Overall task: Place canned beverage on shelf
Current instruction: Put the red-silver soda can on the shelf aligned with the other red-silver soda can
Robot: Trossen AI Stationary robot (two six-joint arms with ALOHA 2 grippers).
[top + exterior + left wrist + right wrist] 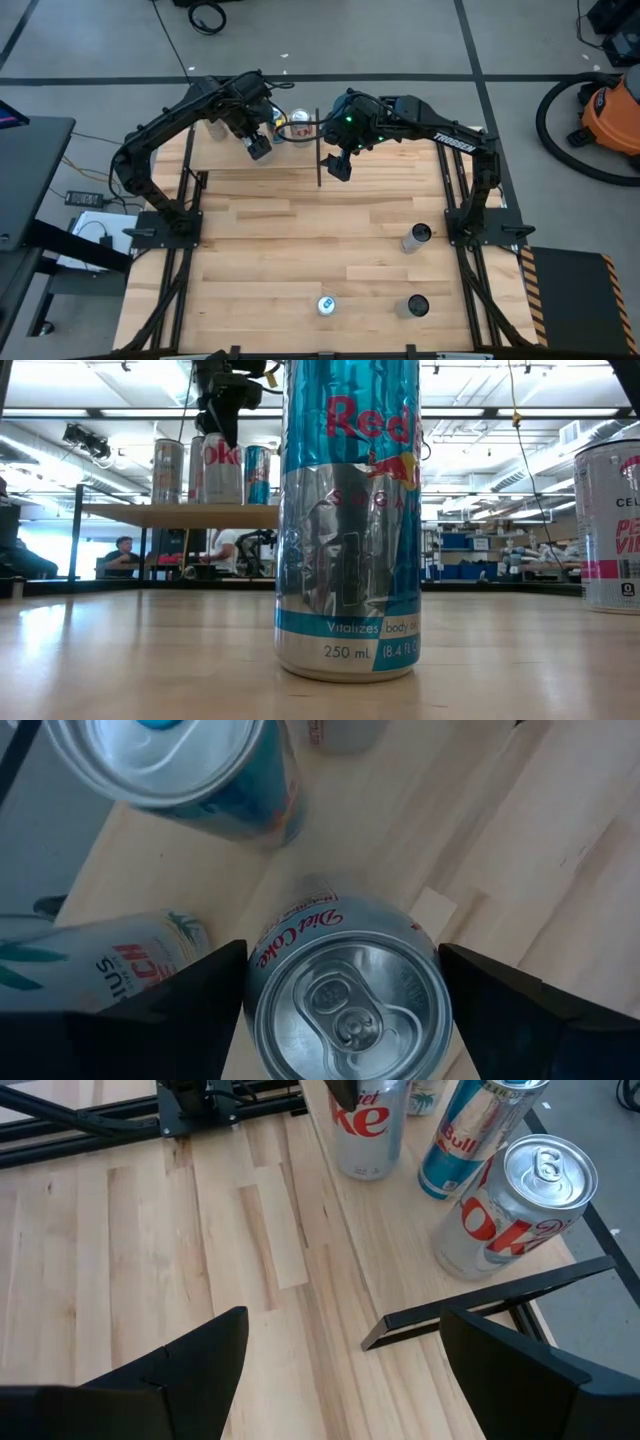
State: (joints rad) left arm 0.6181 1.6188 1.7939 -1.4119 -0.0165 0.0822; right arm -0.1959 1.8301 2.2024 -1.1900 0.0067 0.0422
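We see the left pincer (345, 1010) spread wide around the silver Diet Coke can (348, 988), which stands upright on the pale-wood shelf with black rods (300, 143) at the high view's upper centre, apparently released; the right pincer (340, 166) hangs empty and parted beside the shelf

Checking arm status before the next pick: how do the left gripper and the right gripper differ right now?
The left gripper straddles a Diet Coke can standing on the shelf; the right gripper has nothing between its fingers. The left gripper hangs over the shelf among other cans, while the right gripper hovers over the bare tabletop beside the shelf's corner. Both are open and point downward.
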